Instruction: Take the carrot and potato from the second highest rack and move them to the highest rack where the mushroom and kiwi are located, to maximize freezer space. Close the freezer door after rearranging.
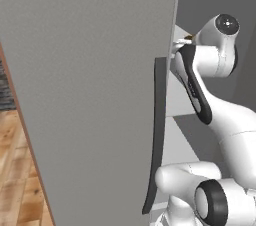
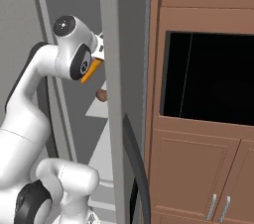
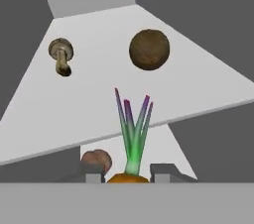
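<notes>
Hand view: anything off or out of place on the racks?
Nothing stands out. The carrot sits between the end effector fingers, greens toward the highest rack, where the mushroom and kiwi lie apart. The potato sits on the rack below.

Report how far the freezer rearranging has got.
The carrot is picked up. In hand: the gripper holds the carrot, raised in front of the highest rack, where the mushroom and kiwi lie. Left: set the carrot down there, fetch the potato from the second highest rack, then close the open freezer door.
</notes>
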